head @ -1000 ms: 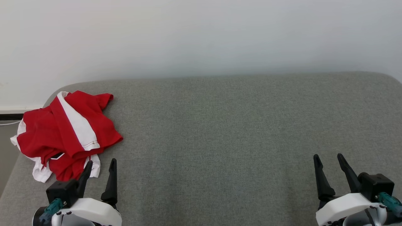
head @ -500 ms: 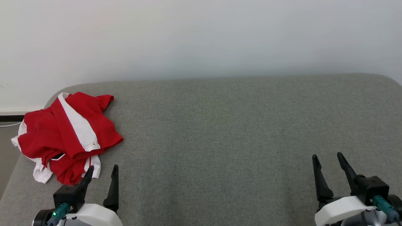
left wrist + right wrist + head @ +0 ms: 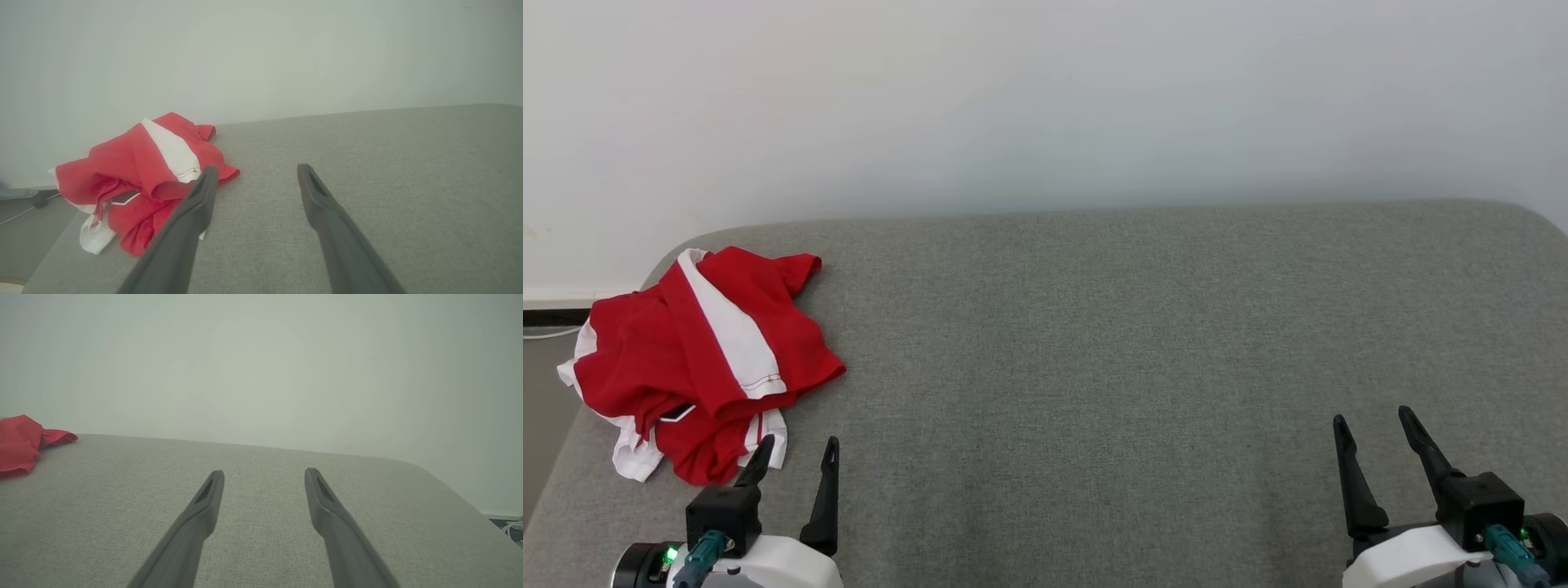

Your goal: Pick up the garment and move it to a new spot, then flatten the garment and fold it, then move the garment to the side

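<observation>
A pale, bare wall [image 3: 1045,98] rises behind a grey, fabric-covered desk [image 3: 1094,343] with rounded far corners, which spans the head view from side to side. The garment [image 3: 703,351], a red shirt with white panels and trim, lies crumpled in a heap at the desk's far left corner, one white edge reaching the desk's left side. From the left wrist view the garment [image 3: 155,171] sits left of centre, folded over itself with a white band across its top, and from the right wrist view a red edge of it [image 3: 18,443] shows at the far left. The left tool [image 3: 798,443] hangs at the near left with its two dark fingers spread wide and nothing between them. Its outer finger points at the garment's near hem, just beside it, and whether it touches the cloth cannot be told. The left wrist view shows the same tool [image 3: 257,168] empty over bare fabric. The right tool [image 3: 1373,416] hangs at the near right, well apart from the garment, equally wide open and empty, as its own view [image 3: 265,472] confirms. A white cable [image 3: 510,527] lies on the floor beyond the desk's right end.
</observation>
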`<state>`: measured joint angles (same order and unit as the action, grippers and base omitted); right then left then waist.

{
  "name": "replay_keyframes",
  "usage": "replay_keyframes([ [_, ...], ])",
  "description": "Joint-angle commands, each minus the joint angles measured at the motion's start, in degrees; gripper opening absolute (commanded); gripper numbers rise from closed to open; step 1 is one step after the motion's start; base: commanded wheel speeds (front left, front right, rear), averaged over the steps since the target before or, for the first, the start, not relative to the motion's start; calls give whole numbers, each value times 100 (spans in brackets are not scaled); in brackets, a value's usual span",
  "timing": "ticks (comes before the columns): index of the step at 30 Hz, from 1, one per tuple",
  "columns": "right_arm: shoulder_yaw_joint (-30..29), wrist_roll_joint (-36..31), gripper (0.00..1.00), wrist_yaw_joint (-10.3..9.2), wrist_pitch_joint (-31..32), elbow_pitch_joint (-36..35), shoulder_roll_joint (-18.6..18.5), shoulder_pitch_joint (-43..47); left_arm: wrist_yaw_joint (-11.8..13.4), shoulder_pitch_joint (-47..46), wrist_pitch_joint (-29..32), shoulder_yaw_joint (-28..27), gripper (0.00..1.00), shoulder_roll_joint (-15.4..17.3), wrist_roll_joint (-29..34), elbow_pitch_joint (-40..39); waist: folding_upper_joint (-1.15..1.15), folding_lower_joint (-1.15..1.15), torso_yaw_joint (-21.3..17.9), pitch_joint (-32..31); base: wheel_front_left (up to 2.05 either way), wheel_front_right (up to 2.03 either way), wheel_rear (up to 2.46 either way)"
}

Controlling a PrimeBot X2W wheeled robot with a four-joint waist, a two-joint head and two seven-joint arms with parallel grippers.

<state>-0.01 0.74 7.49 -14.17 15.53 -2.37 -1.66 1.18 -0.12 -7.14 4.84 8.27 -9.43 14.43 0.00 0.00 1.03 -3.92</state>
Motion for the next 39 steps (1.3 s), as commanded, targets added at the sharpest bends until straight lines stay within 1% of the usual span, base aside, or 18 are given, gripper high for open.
replay_keyframes([
  [1, 92, 48, 100, 0, -83, -136, -53, -98, 67, -164, -43, -196, 100, 78, -33, -112, 0, 0, -4, -5, 0, 0, 0],
  [10, 127, 547, 100, 0, -83, -118, -52, -66, 44, -169, -33, -208, 100, 72, -206, -41, 0, 0, -25, 6, 0, 0, 0],
  [24, 164, 648, 100, 0, -83, -124, -51, -49, 73, -210, -74, -177, 100, 121, -276, 13, 0, 0, 19, 54, 0, 0, 0],
  [31, 204, 620, 100, 0, -83, -119, -51, -26, 101, -299, -87, -132, 100, 133, -285, 53, 0, 0, 347, 81, 0, 0, 0],
  [39, 335, 615, 100, 0, -83, -77, -51, -50, 158, -313, -112, -124, 100, 169, -304, -4, 0, 0, 942, 104, 0, 0, 0],
])
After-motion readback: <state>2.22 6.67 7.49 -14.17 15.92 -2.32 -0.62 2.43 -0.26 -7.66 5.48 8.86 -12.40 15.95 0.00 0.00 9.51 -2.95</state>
